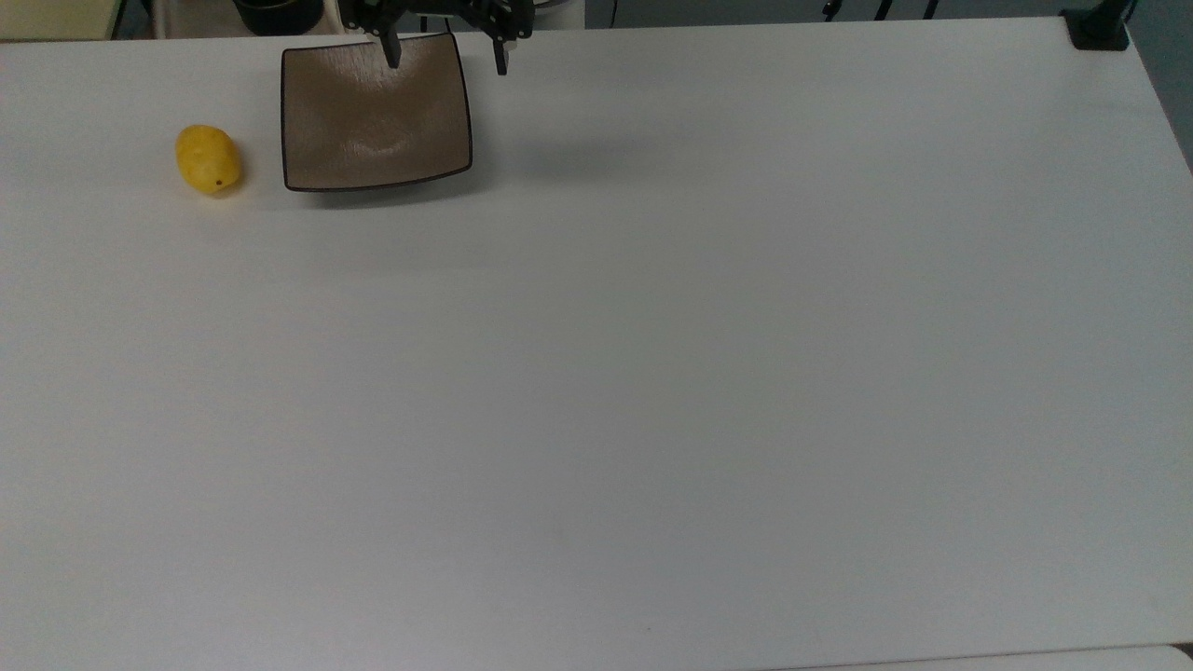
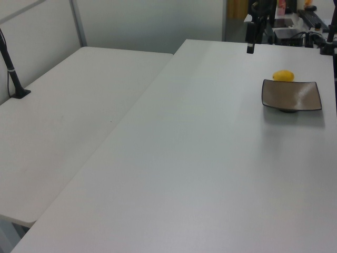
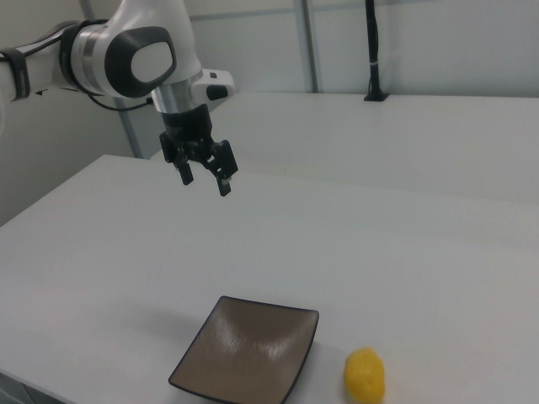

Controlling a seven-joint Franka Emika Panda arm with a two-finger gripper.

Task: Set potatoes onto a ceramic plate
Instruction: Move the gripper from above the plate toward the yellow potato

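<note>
A small bright-yellow potato [image 1: 208, 159] with a tiny dark spot lies on the white table, just off the top view's left side of the ceramic plate [image 1: 373, 116]. The potato [image 3: 365, 375] and the square brown-grey plate [image 3: 248, 353] sit side by side and apart in the right view; both potato [image 2: 283, 76] and plate [image 2: 291, 95] appear at the left view's right. My gripper [image 3: 205, 177] hangs open and empty, well above the table. In the top view the gripper [image 1: 447, 58] sits over the plate's far edge.
The white table [image 1: 652, 373] stretches wide toward the top view's right and bottom. A second white table [image 2: 63, 121] adjoins it at the left view's left. A black clamp post [image 1: 1098, 28] stands at the far right corner.
</note>
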